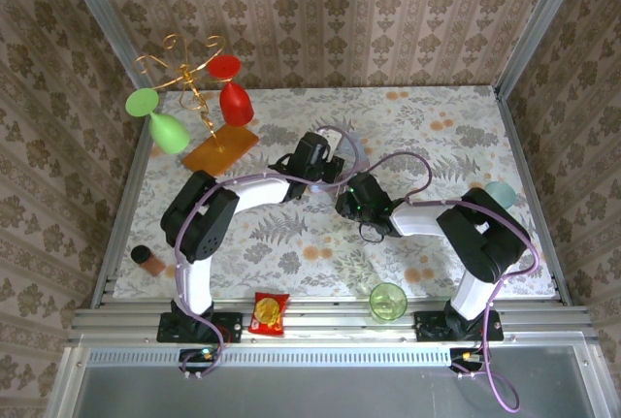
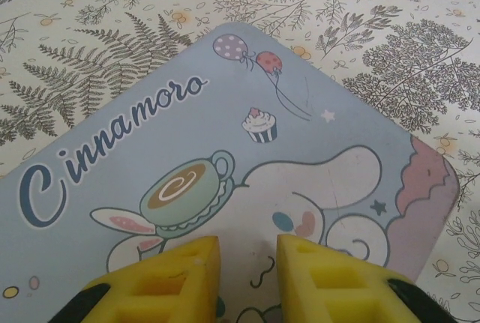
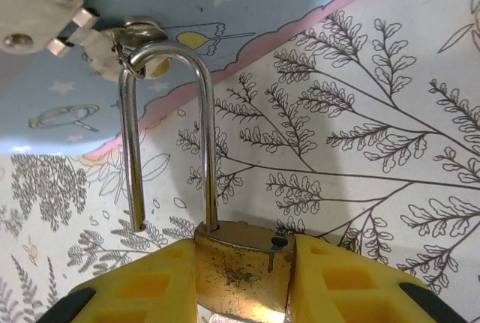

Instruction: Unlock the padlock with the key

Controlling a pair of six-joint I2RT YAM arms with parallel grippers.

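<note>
My right claw (image 3: 244,254) grips the brass padlock (image 3: 241,270) by its body. Its shackle (image 3: 166,52), 1 leg free, hooks the hasp (image 3: 124,46) of the blue tin (image 3: 247,8). My left claw (image 2: 249,252), slightly parted, holds nothing above the tin's lid, mid-scene on the table (image 2: 90,8).

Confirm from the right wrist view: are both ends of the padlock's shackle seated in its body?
No, one end of the shackle hangs free beside the padlock, and one hole on top of the body is empty.

Brass padlock (image 3: 241,267), shackle open
Scuffed gold body at bottom centre, right wrist view; silvery shackle (image 3: 208,151) upright, left leg free, hooked through hasp (image 3: 135,34) upper left.
</note>
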